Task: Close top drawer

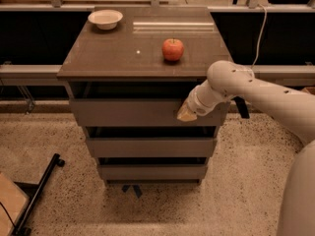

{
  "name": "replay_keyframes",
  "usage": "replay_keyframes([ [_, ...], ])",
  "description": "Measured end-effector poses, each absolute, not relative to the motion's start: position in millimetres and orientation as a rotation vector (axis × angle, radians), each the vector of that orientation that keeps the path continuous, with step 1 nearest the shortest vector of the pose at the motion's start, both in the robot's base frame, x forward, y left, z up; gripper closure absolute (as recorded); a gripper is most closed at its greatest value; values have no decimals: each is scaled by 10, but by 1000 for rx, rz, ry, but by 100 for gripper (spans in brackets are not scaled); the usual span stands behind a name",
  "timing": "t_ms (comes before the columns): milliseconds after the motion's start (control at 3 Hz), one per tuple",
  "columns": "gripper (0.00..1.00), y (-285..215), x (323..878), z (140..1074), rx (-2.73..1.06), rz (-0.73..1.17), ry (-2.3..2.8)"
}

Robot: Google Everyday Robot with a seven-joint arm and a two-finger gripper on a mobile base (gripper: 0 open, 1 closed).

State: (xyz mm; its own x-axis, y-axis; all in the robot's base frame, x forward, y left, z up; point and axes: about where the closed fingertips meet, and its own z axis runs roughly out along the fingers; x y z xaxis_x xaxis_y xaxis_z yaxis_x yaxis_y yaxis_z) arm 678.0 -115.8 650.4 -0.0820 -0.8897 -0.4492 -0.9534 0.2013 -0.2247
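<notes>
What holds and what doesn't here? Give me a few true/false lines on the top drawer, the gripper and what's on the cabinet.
1. The top drawer is partly pulled out. True.
2. The gripper is at the left end of the drawer front. False: it is at the right part of the front panel.
3. An apple sits on the cabinet top. True.
4. The bowl lies inside the top drawer. False: it stands on the cabinet top, at the far left corner, apart from the apple.
</notes>
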Motion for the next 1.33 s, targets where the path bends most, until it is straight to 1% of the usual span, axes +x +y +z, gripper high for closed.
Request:
replay_keyframes([
  [1000,11,-1118,6808,6511,-1707,178,1988],
  [1333,0,-1106,6804,6494,-1710,181,1988],
])
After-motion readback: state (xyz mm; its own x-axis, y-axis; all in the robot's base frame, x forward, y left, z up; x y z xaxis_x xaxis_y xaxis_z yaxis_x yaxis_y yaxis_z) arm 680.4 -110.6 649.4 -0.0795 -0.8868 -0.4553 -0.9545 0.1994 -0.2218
